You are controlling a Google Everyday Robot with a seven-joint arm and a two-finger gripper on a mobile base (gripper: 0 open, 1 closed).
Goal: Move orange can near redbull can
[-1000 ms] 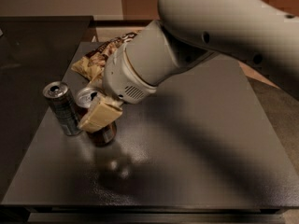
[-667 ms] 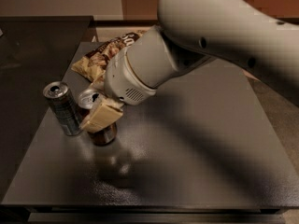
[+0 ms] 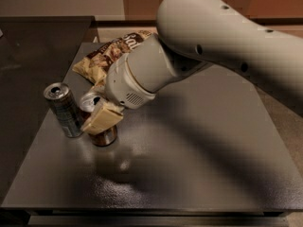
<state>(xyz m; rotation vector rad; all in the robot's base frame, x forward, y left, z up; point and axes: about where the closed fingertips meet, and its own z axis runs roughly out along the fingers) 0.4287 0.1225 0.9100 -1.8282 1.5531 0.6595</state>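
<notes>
The orange can (image 3: 105, 136) stands upright on the dark table (image 3: 189, 169), left of the middle. Its silver top shows and its dark brownish body shows below the finger. My gripper (image 3: 98, 119) comes down from the upper right and is opening at the orange can, with one cream finger (image 3: 103, 118) across the can's front. The other finger is hidden behind the can. The redbull can (image 3: 64, 110), slim and silver-blue, stands upright just left of the orange can, a narrow gap apart.
A crumpled chip bag (image 3: 106, 58) lies at the table's far left, just behind the cans and under my arm. My large white arm (image 3: 213, 41) crosses the upper right. The table's left edge runs close beside the redbull can.
My gripper has opened. The gripper and the orange can stay in the same place beside the redbull can.
</notes>
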